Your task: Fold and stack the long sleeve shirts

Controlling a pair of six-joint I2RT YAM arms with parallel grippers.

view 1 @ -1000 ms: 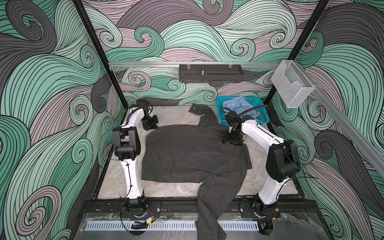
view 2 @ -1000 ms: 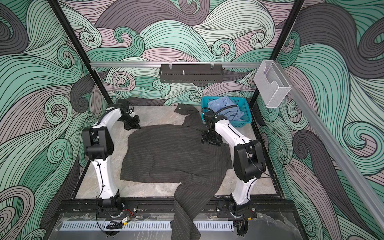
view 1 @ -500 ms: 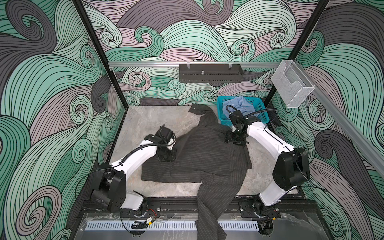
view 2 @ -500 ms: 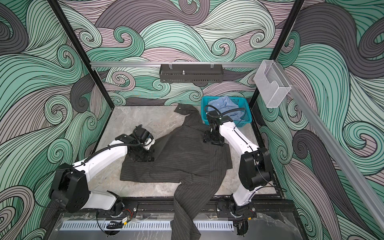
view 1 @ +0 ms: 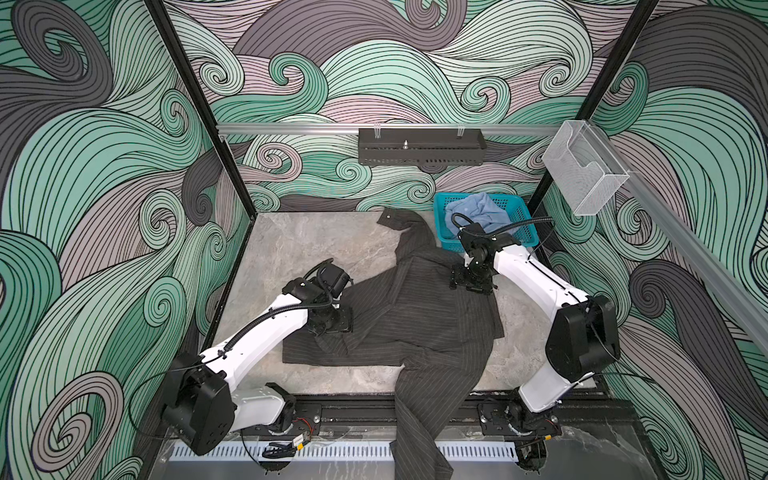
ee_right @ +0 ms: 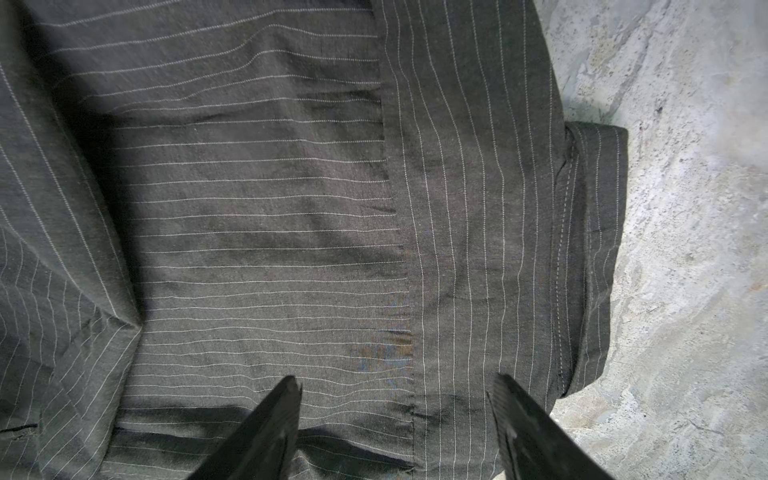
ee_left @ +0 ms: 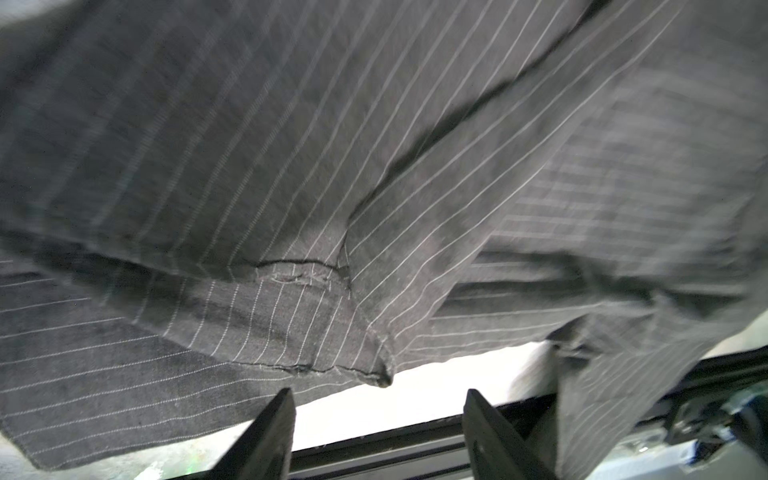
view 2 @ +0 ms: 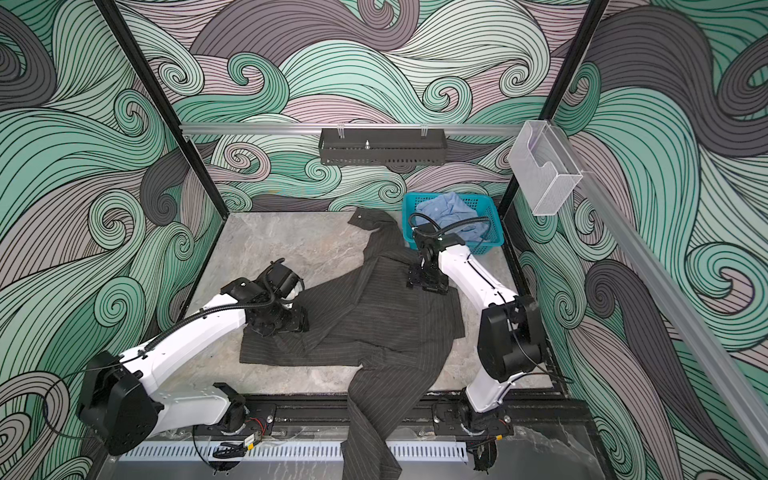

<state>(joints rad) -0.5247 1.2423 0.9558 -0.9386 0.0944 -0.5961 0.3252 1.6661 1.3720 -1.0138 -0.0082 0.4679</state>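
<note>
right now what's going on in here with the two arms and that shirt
Two robot arms are folding the grey shirt, which lies spread on the table with one side turned in toward the middle. The left gripper is open at that turned-in edge, holding nothing. The right gripper is open too, low over the shirt on the basket side. One sleeve hangs off the front edge. The blue shirt sits unfolded in the basket.
</note>
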